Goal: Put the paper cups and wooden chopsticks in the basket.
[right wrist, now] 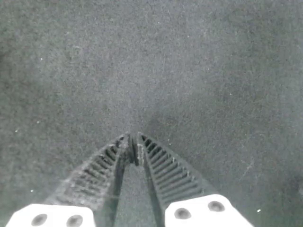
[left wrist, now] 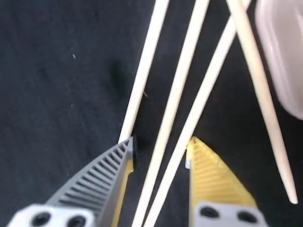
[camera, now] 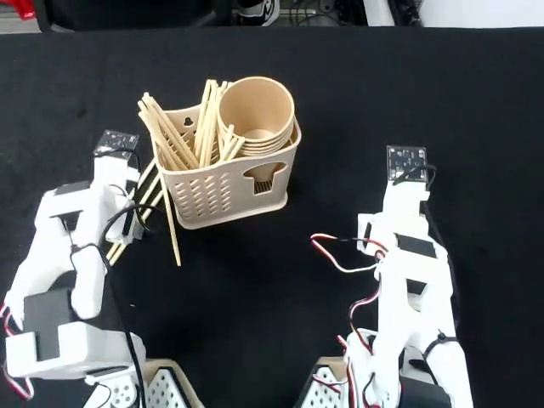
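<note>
- The black table (camera: 357, 102) is filling the high view, with both white arms rising from its lower edge.
- The left arm (camera: 68, 255) is bending up the left side of the frame toward the basket. The right arm (camera: 412, 255) is standing straight at lower right, well apart from it.
- The basket (camera: 225, 191) is sitting at upper centre, holding stacked paper cups (camera: 255, 106) and a sheaf of wooden chopsticks (camera: 191, 132).
- Loose chopsticks (camera: 173, 238) are lying just left of the basket, some passing under the left wrist.
- The left wrist view is showing what the arm is hiding from above: the left gripper (left wrist: 158, 153) is spread, with two loose chopsticks running between its fingers.
- The right wrist view is showing the right gripper (right wrist: 133, 144) pressed together over bare cloth.
</note>
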Robot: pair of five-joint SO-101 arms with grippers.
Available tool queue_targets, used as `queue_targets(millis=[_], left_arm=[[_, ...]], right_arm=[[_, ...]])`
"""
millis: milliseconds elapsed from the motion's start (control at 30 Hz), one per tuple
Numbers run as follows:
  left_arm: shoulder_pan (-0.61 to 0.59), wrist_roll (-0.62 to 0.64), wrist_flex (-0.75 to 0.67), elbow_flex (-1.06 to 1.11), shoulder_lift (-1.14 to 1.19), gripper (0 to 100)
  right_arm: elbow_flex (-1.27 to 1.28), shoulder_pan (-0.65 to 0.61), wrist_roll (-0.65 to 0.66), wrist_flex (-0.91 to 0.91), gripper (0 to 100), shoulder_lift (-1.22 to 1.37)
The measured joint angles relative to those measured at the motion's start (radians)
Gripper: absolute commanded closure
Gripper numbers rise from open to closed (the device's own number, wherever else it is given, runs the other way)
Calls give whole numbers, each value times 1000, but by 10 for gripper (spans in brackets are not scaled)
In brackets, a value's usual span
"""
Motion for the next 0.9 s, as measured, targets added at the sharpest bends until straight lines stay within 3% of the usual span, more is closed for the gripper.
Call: queue_targets(millis=[100,500,700,900], left_arm=[[2,-14,0,-14,11,974],[-25,-91,3,57,-71,971],[-38,-80,20,199,-373,971],[-44,72,25,290,-799,971]], right_arm=[[0,0,0,0,977,0],[0,0,0,0,977,0],[0,0,0,0,977,0],[0,0,0,0,977,0]])
